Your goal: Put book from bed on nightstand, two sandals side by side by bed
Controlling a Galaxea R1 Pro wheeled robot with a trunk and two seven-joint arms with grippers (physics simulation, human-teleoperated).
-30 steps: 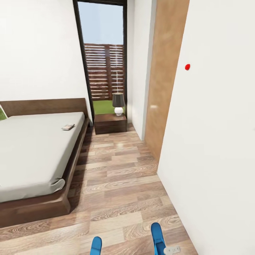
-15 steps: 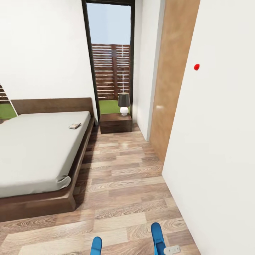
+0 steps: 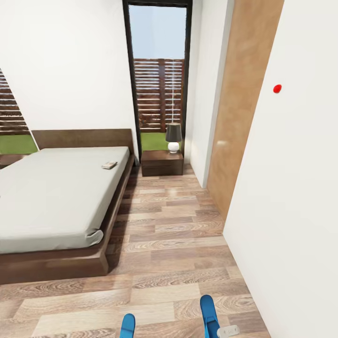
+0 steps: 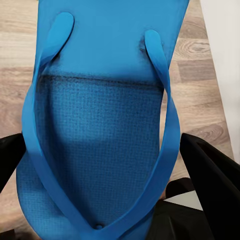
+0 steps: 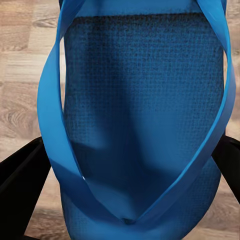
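You have a blue sandal in each gripper. In the left wrist view the left sandal [image 4: 100, 120] lies strap-side up between the two black fingers [image 4: 212, 175], which sit against its two long edges, so the left gripper [image 4: 107, 170] is clamped on it. In the right wrist view the right sandal [image 5: 142, 115] sits the same way between that gripper's dark fingers [image 5: 20, 175], one at each side of the sole; the right gripper [image 5: 125, 170] is closed on it too. From the head camera, the tips of both sandals poke up at the lower edge, the left one [image 3: 127, 326] shorter than the right one [image 3: 209, 314].

The book [image 3: 109, 165] lies flat on the bed [image 3: 56, 197], near the mattress's right edge and toward the headboard [image 3: 82, 138] end. The nightstand [image 3: 162, 163] stands just past the bed's far right corner, in front of the tall window [image 3: 157, 80], with a small lamp [image 3: 173, 137] on its top.

Between the bed's right side and the white wall [image 3: 291, 188] with the wooden panel [image 3: 241, 108] runs an open strip of plank floor [image 3: 173, 234], leading straight from you to the nightstand. A red dot [image 3: 277, 88] marks the wall on your right.
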